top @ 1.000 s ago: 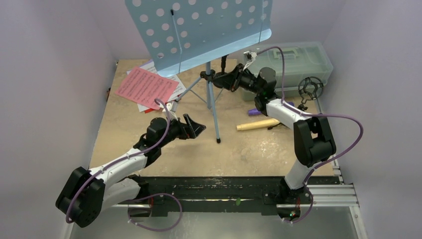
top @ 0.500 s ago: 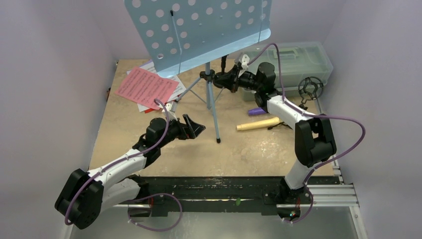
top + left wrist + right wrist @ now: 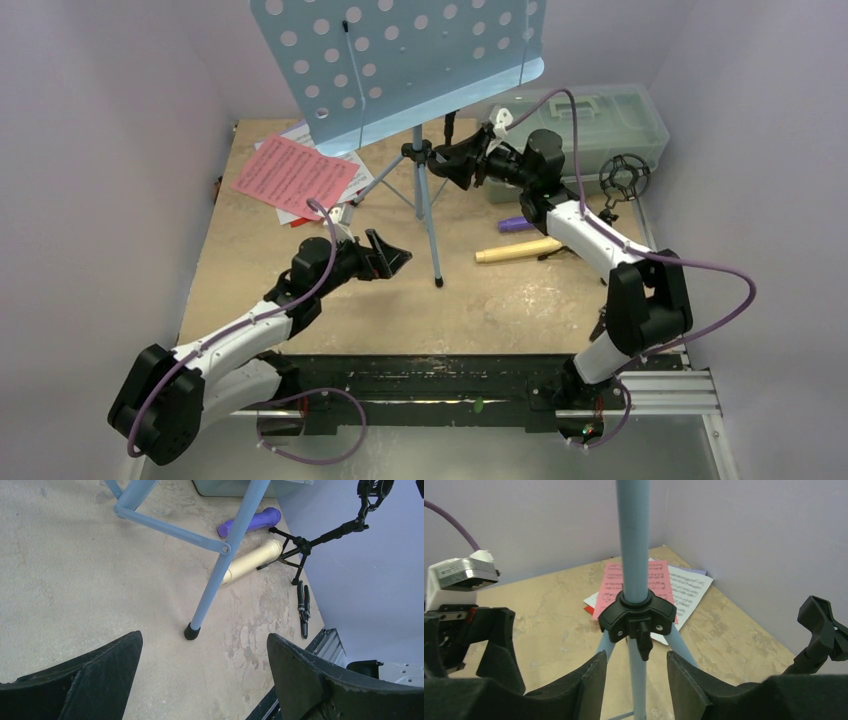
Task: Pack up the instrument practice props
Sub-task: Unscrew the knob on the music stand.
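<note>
Two arms, one job each, judging by the poses. Largest first: music rest [image 3: 400, 60] upright at mid table [image 3: 500, 300] on spread tripod legs [image 3: 430, 230], not yet folded, so too bulky to pack as is. Behind it to the right, translucent box [image 3: 620, 115], lid seemingly shut, probably the destination.

Level with the black collar [image 3: 636, 612] at the junction of legs and pole, right gripper [image 3: 636, 662], jaws parted either side of the collar's wing knob [image 3: 644, 642] without pinching it. Likely placed there to loosen the clamp for collapsing the legs. Low over bare table just beside the near leg, left gripper [image 3: 395, 248], spread wide, holding nothing. Seems parked there to steady or catch the stand.

Far left corner: printed sheet music [image 3: 295, 175] fanned out over a red folder [image 3: 588, 609], the latter showing only as a sliver. Right of the stand, purple microphone [image 3: 515, 224] and cream microphone [image 3: 518, 249] lying side by side, near a black mic holder [image 3: 624, 180] on its own small tripod. Also a second holder [image 3: 821, 625], seen as a clip at the edge of the right wrist view. Near the table's right edge, small pliers [image 3: 302, 610].

Against half a second back: right jaws parted again after closing at the collar, right elbow swung outward to the right. Left arm, stand, papers and microphones unmoved.
</note>
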Robot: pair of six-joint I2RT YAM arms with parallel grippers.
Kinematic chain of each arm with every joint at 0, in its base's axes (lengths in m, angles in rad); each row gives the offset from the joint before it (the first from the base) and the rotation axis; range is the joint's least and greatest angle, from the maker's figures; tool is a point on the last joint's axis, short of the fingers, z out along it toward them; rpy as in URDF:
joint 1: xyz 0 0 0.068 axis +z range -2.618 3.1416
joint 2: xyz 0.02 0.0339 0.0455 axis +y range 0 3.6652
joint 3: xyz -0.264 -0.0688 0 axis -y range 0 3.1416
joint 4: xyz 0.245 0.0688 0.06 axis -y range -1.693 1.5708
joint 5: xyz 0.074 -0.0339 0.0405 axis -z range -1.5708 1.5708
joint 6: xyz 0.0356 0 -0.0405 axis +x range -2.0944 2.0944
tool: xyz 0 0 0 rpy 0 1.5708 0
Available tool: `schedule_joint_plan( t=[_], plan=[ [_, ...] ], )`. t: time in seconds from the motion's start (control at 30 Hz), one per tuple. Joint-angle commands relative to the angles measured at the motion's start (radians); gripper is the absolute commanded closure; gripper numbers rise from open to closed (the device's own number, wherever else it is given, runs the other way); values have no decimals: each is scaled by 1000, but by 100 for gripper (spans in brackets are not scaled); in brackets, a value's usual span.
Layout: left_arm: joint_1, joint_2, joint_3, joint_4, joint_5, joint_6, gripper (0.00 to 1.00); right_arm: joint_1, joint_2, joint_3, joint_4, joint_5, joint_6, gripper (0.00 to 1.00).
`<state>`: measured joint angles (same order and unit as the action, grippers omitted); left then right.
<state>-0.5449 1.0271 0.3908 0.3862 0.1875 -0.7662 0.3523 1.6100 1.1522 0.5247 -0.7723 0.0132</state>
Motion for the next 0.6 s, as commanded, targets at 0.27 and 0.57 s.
schedule_joint_plan(
  t=[0.27,0.57],
  plan=[
    [-3,-17,24,17,-10,23,5,-26,-178,-193,118,8,499,26],
    [-3,-4,27,18,-20,25,5,-26,-123,-223,355,45,957,30]
  ],
)
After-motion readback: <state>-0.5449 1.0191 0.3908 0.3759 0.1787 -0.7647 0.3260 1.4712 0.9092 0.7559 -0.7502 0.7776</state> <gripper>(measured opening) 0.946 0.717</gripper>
